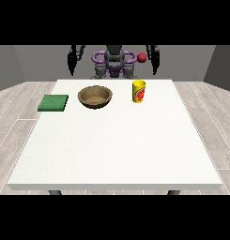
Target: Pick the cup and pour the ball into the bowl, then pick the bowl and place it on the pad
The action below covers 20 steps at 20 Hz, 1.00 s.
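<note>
Front view: yellow cup (139,91) upright on the desk (116,150), right of the bowl (95,96); both hands raised, finger state unclear; a clumsy approach by the hand at the view's right (155,62) might topple it.

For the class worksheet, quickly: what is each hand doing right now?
Hand at the view's left: holds nothing; fingers cannot be told.
Hand at the view's right: seems to hold a red ball.
</note>
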Motion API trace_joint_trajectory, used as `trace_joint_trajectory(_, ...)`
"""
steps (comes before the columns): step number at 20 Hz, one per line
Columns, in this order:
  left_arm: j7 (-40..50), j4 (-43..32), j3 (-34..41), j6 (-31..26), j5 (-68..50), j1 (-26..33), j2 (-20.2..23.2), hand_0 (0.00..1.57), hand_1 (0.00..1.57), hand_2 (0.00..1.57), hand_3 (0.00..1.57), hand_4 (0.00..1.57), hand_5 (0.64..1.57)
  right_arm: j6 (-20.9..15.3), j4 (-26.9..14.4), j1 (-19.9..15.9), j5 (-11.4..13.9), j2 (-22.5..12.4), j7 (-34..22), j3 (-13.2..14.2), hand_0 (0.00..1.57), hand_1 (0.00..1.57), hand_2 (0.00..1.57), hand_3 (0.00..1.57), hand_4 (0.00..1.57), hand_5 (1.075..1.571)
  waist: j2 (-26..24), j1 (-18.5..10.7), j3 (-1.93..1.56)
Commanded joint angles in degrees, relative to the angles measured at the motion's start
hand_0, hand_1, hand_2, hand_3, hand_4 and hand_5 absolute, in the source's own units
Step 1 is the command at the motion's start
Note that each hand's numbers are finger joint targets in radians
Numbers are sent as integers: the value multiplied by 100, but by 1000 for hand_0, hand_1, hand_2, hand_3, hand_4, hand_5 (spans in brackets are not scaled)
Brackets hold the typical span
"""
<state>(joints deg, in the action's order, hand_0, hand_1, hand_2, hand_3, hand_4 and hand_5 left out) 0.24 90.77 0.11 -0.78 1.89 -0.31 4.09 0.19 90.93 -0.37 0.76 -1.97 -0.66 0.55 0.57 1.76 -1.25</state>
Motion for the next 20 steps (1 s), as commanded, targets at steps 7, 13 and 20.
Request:
trace_joint_trajectory(7,909,815,630,-169,-997,-307,110,0,0,0,0,0,1557,814,529,120,-960,-778,-525,720,0,0,0,0,0,1569,-1362,23,119)
trace_joint_trajectory(13,693,1011,1085,-491,-1469,-346,439,0,0,0,0,0,1548,1295,431,59,-1503,-1224,-225,1400,0,0,0,0,0,1571,-643,-97,125)
trace_joint_trajectory(20,240,458,1300,-504,-1391,-822,586,0,0,0,0,0,1539,1175,391,-126,-1200,-965,39,1213,0,0,0,0,0,1569,-124,-6,125)
